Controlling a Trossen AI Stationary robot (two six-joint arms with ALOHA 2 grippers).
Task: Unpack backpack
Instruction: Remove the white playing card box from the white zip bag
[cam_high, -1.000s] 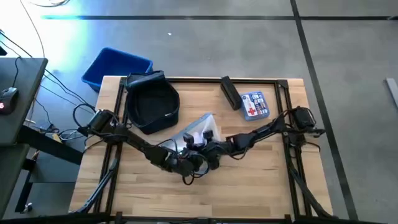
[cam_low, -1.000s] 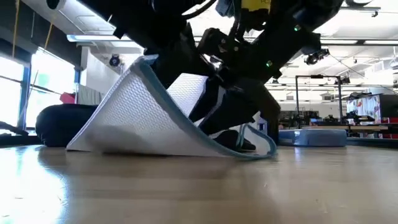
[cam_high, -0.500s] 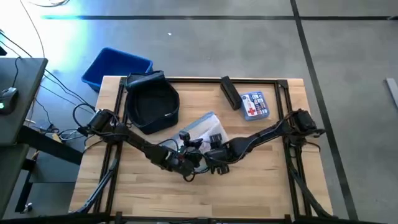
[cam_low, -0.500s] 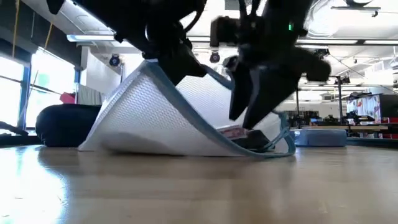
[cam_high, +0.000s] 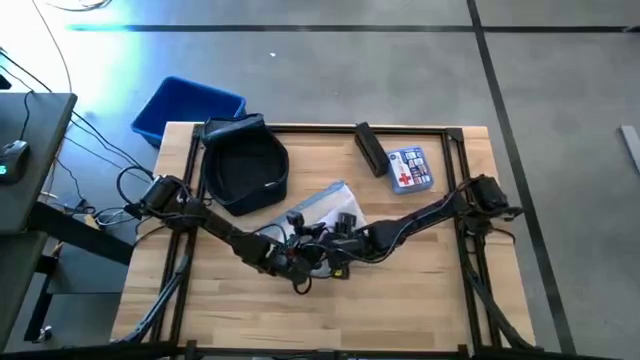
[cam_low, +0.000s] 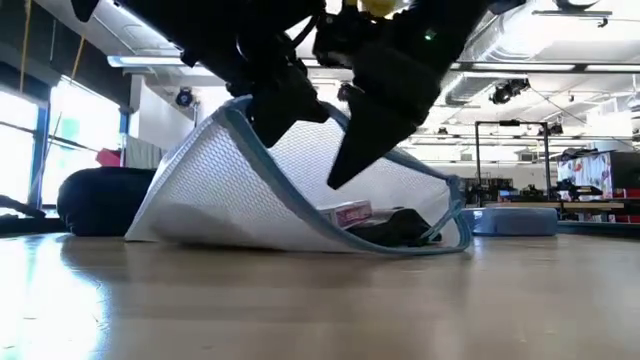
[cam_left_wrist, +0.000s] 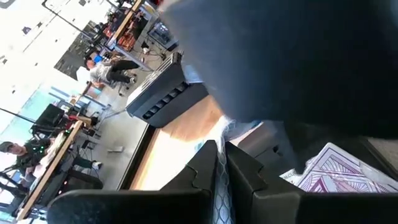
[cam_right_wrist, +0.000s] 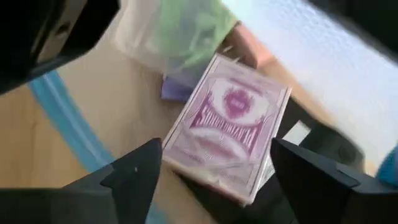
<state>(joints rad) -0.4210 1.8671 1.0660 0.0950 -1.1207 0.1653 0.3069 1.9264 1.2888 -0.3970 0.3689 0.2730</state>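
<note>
The dark navy backpack (cam_high: 245, 165) lies on its back at the table's far left, mouth open upward; the low view shows the backpack (cam_low: 95, 200) behind the pouch. A white mesh pouch (cam_low: 260, 190) with blue trim sits mid-table, its mouth held up like a tent by my left gripper (cam_low: 262, 100), which is shut on its edge. Inside lie a pink card box (cam_right_wrist: 233, 130) and a dark item (cam_low: 400, 225). My right gripper (cam_right_wrist: 227, 180) is open and tilted into the pouch mouth, its fingers either side of the card box and short of it. My left gripper pinches the pouch's blue-trimmed mouth edge (cam_low: 240, 103) between its two shut fingers, coming from above; the mesh shows between the fingers (cam_left_wrist: 222, 186). The upper wall is drawn up into a peak, while the pouch's lower wall (cam_low: 250, 240) rests on the table.
A black case (cam_high: 370, 148) and a blue first-aid kit (cam_high: 408, 168) lie at the far right of the table. A bright blue bin (cam_high: 185, 105) stands beyond the far left corner. The near half of the wooden table (cam_high: 400, 310) holds only the arms.
My right gripper drew out of the pouch toward the near edge and stood upright, then tipped and went back into the pouch mouth. The pouch mouth has widened, and its open end has shifted a little toward the right, baring the card box inside.
</note>
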